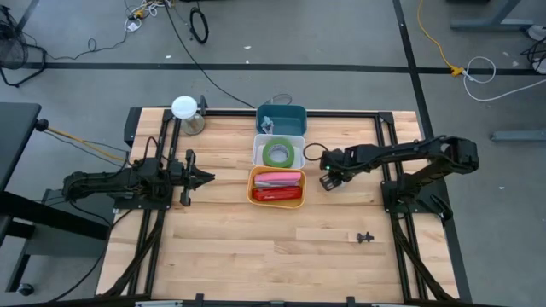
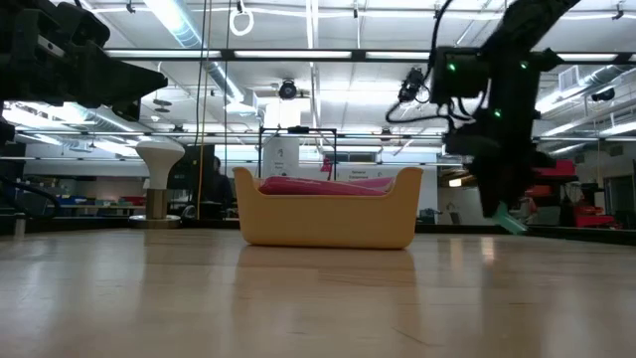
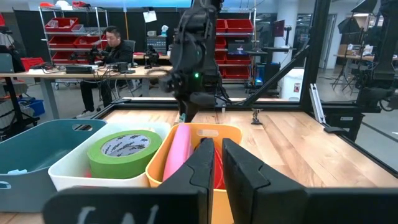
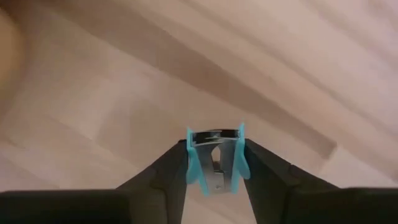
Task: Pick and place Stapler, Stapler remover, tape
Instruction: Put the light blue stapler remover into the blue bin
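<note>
My right gripper pinches the teal staple remover between its fingers, lifted clear for carrying binward; left gripper waits closed, empty.

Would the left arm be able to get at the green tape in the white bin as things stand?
Probably yes: the green tape lies uncovered in the open-topped white bin, and bare table separates it from the left gripper.

Open wood across the whole near half of the counter, broken only by a small black fitting toward the right. Blocked down the middle by three bins in a touching row: teal bin, white bin, orange bin. Right hand just beside the orange bin, narrowing that gap. White-topped post at the far left corner.
</note>
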You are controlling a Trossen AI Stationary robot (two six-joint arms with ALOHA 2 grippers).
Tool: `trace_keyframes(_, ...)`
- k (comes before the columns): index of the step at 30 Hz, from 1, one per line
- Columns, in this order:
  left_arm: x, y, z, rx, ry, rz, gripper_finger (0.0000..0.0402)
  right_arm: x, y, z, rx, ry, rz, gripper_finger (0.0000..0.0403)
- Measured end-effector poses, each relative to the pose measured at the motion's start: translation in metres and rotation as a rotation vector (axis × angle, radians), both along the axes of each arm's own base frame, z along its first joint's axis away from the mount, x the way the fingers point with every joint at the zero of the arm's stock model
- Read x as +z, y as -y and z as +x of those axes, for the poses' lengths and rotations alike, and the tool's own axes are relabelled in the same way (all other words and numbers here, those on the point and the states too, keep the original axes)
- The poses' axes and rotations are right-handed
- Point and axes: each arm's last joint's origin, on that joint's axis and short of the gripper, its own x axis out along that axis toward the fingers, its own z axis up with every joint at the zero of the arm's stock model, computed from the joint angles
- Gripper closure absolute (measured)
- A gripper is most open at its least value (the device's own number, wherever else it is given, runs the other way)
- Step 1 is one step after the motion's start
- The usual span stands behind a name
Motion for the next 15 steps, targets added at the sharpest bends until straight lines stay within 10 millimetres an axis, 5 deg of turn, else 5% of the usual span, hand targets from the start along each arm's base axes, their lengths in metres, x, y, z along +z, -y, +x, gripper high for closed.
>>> trace_keyframes(15, 0.0, 0.0, 0.0, 0.0, 0.0, 0.0, 0.0365, 0.07, 0.015, 0.041, 0.095, 0.217, -0.122, 0.0283)
